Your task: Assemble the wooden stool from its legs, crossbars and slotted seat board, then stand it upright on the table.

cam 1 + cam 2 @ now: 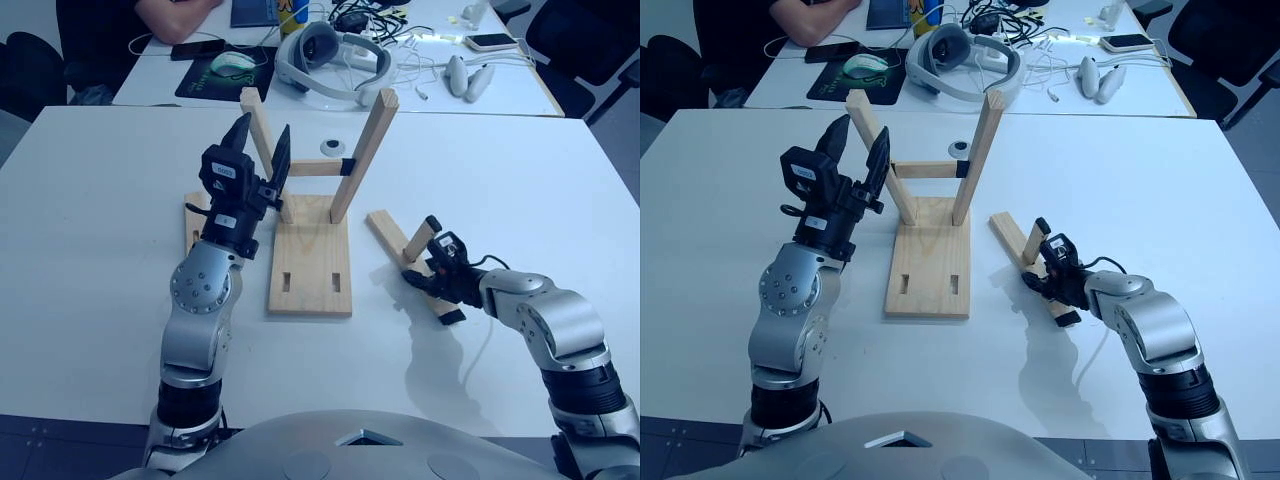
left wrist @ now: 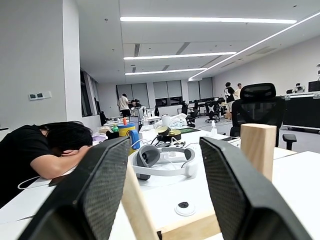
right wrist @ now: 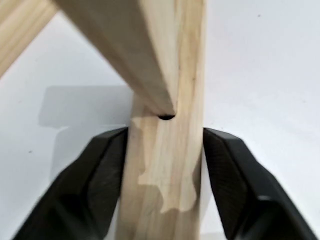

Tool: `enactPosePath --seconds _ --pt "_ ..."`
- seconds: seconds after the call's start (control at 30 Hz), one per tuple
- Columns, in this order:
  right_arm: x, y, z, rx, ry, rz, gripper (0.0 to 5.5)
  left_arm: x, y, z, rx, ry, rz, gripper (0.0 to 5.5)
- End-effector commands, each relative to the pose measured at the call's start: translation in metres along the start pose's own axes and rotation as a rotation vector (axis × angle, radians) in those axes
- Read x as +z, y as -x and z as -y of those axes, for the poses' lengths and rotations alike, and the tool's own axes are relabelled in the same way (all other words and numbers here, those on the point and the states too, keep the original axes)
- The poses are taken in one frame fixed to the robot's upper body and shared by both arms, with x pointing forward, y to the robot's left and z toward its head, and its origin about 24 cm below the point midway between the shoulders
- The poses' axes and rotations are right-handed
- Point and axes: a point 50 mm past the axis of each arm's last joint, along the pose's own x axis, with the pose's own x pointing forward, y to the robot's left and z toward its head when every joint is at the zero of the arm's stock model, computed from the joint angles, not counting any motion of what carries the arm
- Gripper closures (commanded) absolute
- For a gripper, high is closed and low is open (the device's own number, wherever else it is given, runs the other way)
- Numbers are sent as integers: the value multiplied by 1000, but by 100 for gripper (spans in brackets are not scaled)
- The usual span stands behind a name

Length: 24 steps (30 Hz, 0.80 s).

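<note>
Wood seat board [image 1: 310, 265] flat mid-table, one leg pair [image 1: 365, 150] slotted at its 12 o'clock. Right gripper [image 3: 165, 165] clamps second leg frame [image 1: 385, 228] at 3 o'clock; left gripper [image 1: 260, 150] spread, empty. I'd say half done.

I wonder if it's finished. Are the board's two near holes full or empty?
Empty. Both slots in the seat board are bare holes; nothing stands in them.

On the far bench [image 1: 520, 98] lie a white headset [image 1: 330, 55], a mouse [image 1: 232, 63] on a dark pad [image 1: 200, 85], two white controllers [image 1: 468, 78], a phone [image 1: 492, 42] and cables [image 1: 405, 45]. A small round disc [image 1: 333, 148] sits on the near bench [image 1: 100, 200].
</note>
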Motion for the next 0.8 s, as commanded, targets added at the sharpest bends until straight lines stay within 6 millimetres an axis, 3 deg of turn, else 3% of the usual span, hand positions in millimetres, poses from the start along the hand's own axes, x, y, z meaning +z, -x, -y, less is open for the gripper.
enactPosePath --seconds 0.03,0.13,0.23,0.33,0.47,0.57,0.67,0.8 --pt "-4 -1 14 -54 53 -55 343 -7 1 -6 68 -14 -42 297" --pt "-5 -1 25 -94 140 -57 343 -9 4 -9 120 -14 -64 297" --pt "-11 -1 36 -132 91 -32 343 -16 4 -15 153 -24 -99 297" --pt "0 -2 52 -193 1 68 343 -18 1 -23 185 -48 -115 297" --pt "42 3 75 -270 2 316 343 -20 -1 -39 220 -92 -120 297" --pt "95 14 90 -211 -142 631 343 -14 -5 -51 173 8 -82 297" --pt "135 31 91 -120 -170 865 343 -5 -15 -56 80 136 -20 297" --pt "168 46 75 117 -180 1047 343 14 -36 -67 -113 366 47 297"
